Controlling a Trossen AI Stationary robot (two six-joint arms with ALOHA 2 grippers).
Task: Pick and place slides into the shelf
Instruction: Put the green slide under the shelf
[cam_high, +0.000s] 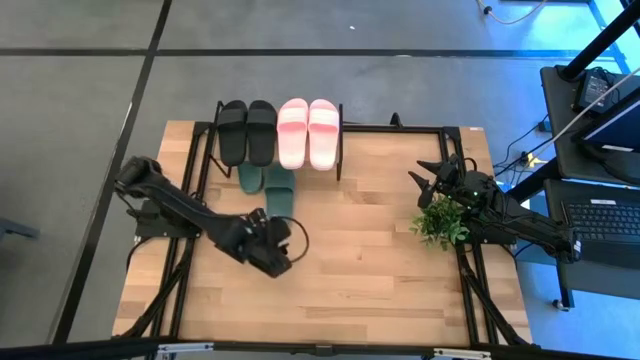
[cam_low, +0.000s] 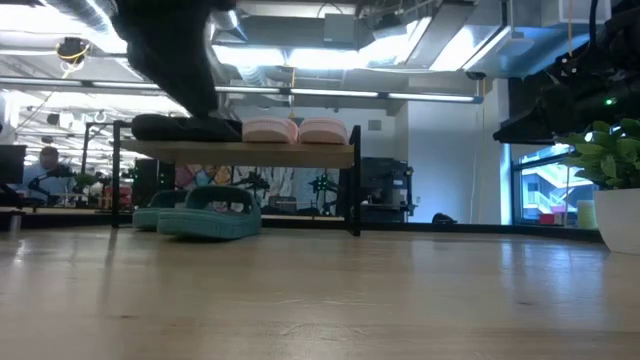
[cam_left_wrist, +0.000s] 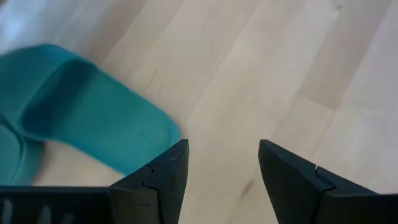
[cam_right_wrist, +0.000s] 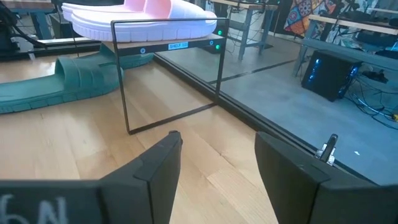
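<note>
- Shelf sits at far edge of table; top tier holds black pair and pink pair, side by side.
- Green slides: one lies partly under the shelf on the lower level, the other is just in front, mostly out on the tabletop. Low view shows both resting flat, one behind the other.
- Left gripper hovers near the outer green slide, on the near side of it. Left wrist view: jaws apart, moderately wide, nothing between them; slide's edge is just beside one finger, not in the gap.
- Right gripper waits at right side beside potted plant; jaws apart, empty.
- Step in hand, I judge: grab the outer green slide w/ left arm and tuck it in next to its mate.
- To do it well: shift gripper sideways so slide's side wall or strap falls betw. fingers, then descend; grip at strap for a firm hold, rubber prob. flexes.
- Keep slide level and low, push in under the plank; watch the thin front frame bar and don't bump the slide already inside.
</note>
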